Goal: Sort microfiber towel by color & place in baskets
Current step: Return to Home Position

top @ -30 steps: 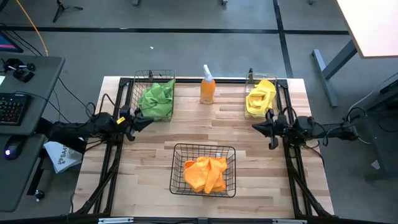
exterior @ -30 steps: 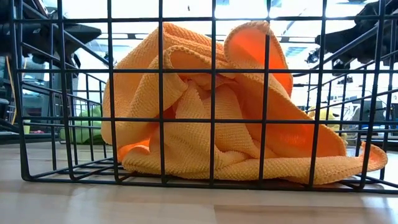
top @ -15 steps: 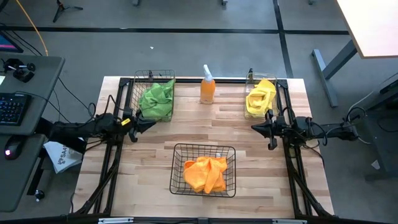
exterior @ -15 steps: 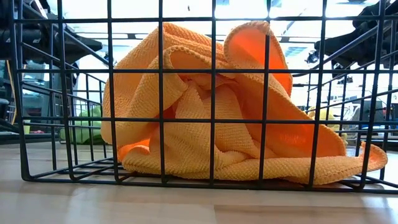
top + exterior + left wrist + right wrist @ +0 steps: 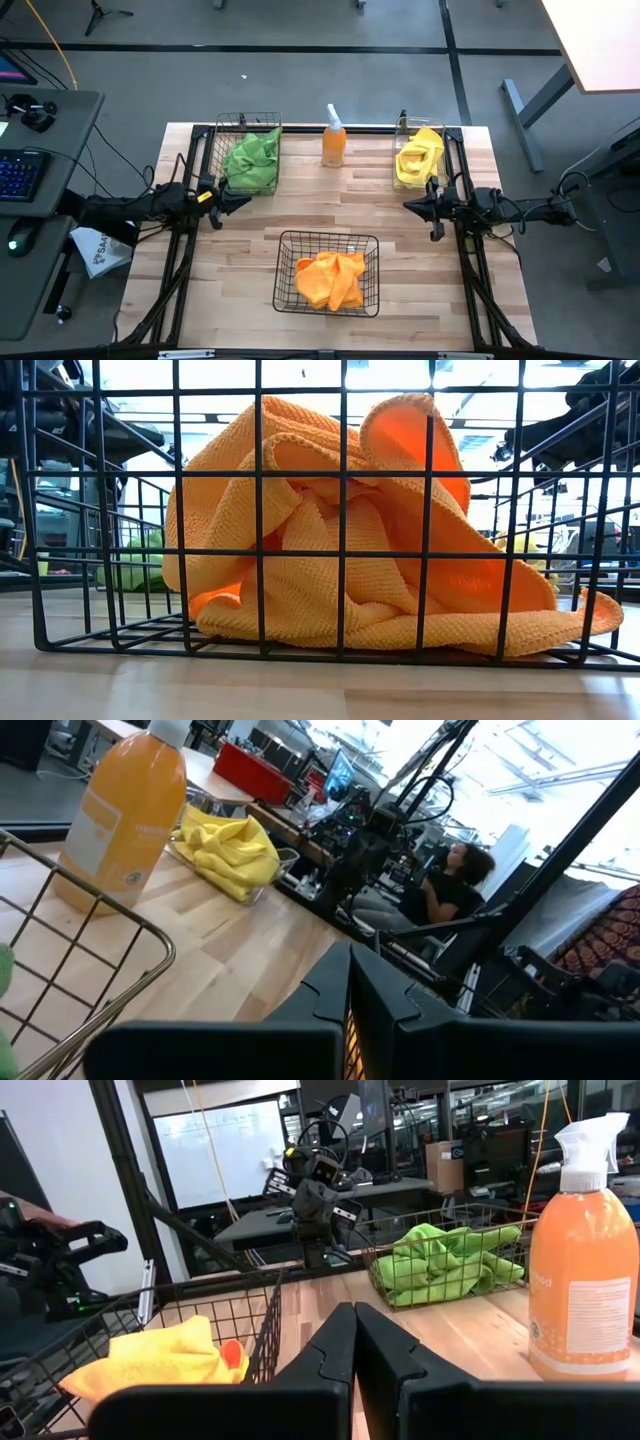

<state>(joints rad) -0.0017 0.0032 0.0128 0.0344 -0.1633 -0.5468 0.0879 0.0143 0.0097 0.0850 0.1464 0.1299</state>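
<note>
A green towel [image 5: 250, 158] lies in the taller wire basket [image 5: 216, 150] at the far left. A yellow towel [image 5: 419, 157] fills the clear bin [image 5: 402, 135] at the far right. An orange towel [image 5: 331, 279] lies crumpled on the floor of the wider wire basket [image 5: 285, 240] at the near middle, and fills the low view [image 5: 340, 530]. My left gripper [image 5: 235, 197] hovers shut just near of the green basket. My right gripper [image 5: 412, 205] hovers shut near the clear bin. Both are empty, as their wrist views show [image 5: 350, 1010] [image 5: 355, 1350].
An orange spray bottle [image 5: 334, 138] stands at the far edge between the green basket and the clear bin. Bare wood lies between the two grippers, far of the orange basket. A person [image 5: 450, 885] sits in the room beyond the table's right side.
My left gripper has kept more or less to its place, staying shut. The towels and baskets have not moved.
</note>
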